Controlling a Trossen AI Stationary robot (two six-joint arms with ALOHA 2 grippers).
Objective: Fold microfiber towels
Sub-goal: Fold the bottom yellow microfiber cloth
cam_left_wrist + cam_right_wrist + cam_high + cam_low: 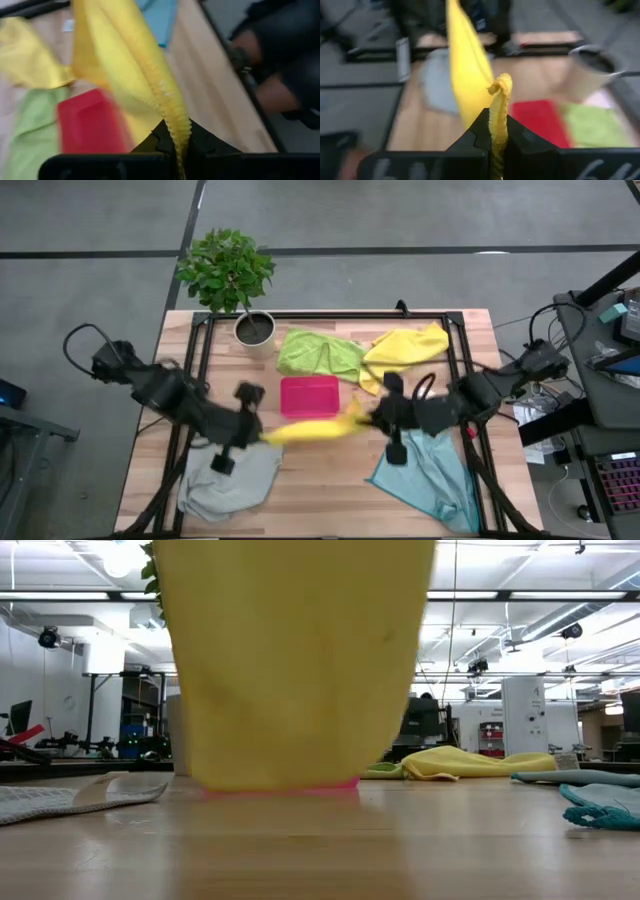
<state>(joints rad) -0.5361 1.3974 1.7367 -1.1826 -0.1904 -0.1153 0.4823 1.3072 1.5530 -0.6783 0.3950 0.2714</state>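
Presently both arms reach inward over the counter (330, 480), the left pincer (262, 436) and right pincer (372, 417) each clamped on an end of the yellow towel (310, 429) stretched between them.

Pink tray (310, 395) mid-table — potted plant (228, 272) at far edge.

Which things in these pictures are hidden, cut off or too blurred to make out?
- Low view: the held yellow towel hangs before the camera and hides both grippers and most of the pink tray.
- High view: motion blur smears the same towel, so its edges are unclear.
- Low view: the teal towel is cut off by the right edge.
- Left wrist view: the person at the right is blurred.
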